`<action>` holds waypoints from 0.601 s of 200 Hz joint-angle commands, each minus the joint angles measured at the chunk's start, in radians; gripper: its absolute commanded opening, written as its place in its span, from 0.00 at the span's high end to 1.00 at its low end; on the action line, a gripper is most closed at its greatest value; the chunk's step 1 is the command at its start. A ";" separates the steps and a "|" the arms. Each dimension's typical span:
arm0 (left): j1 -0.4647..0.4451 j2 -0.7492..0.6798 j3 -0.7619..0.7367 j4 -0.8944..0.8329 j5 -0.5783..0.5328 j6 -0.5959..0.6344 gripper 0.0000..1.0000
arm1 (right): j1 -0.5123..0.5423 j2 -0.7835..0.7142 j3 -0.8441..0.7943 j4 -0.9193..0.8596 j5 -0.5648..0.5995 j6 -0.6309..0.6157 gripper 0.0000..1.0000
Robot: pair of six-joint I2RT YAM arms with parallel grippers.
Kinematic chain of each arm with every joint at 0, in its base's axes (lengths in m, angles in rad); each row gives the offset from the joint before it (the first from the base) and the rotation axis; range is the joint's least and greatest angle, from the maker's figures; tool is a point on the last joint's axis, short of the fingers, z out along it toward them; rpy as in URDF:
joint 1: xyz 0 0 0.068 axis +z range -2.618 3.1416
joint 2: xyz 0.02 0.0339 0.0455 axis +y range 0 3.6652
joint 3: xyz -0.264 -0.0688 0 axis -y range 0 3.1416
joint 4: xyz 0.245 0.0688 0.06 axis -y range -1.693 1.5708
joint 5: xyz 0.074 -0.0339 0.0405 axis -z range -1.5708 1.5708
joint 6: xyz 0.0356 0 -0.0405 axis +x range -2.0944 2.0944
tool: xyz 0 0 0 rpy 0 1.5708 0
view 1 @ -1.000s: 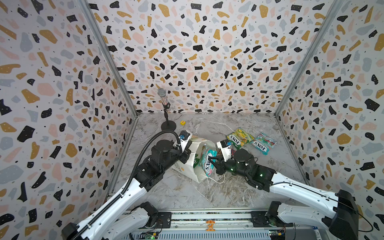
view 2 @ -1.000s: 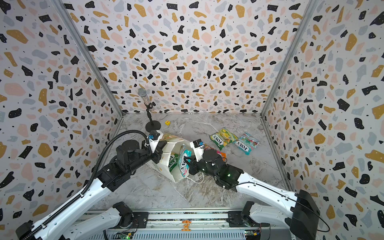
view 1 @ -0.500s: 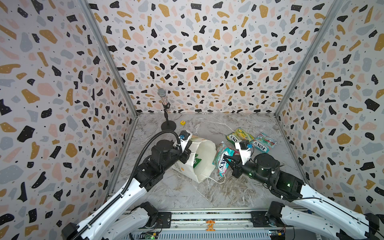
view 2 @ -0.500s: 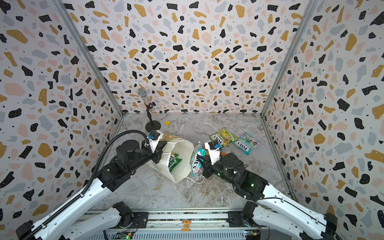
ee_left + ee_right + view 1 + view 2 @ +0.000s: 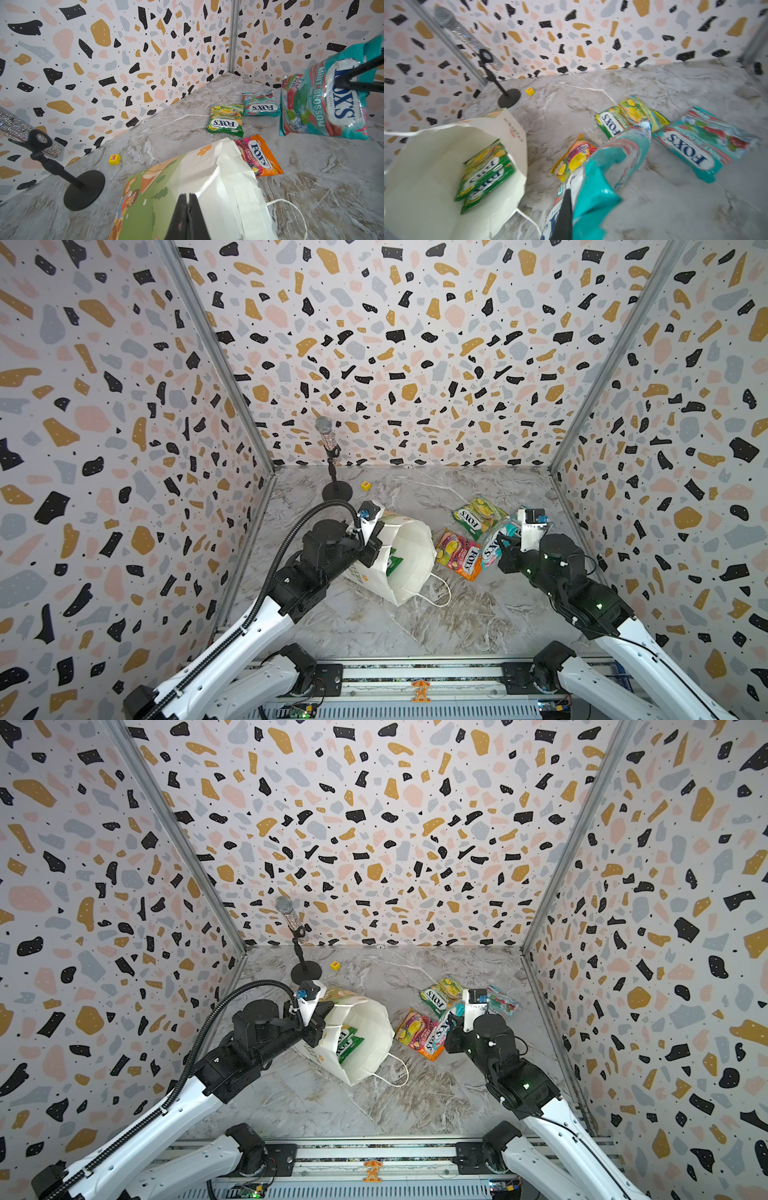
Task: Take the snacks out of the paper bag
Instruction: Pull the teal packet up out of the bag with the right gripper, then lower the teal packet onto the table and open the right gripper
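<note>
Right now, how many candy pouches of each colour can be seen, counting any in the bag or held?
Green-yellow pouches: 3, two of them inside the paper bag.
Teal-red pouches: 2, one held in the right pincer.
Orange-pink pouches: 1.
Total: 6.

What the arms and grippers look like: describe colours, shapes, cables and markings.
The left arm and right arm have white lower links and bulky black joints toward the wrist. A black ribbed hose loops along the left one; small green lights glow on the right one. Each wrist carries a white camera block. The left gripper and right gripper have slim black fingers.
</note>
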 commanded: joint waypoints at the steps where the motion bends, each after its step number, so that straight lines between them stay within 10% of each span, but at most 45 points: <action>1: 0.000 -0.010 -0.003 0.036 -0.002 0.007 1.00 | -0.131 0.020 -0.003 0.002 -0.116 -0.014 1.00; 57: 0.000 -0.010 -0.004 0.037 -0.001 0.008 1.00 | -0.464 0.162 -0.105 0.189 -0.487 -0.023 1.00; 120: 0.000 -0.013 -0.004 0.035 -0.007 0.012 1.00 | -0.594 0.297 -0.170 0.342 -0.695 0.001 1.00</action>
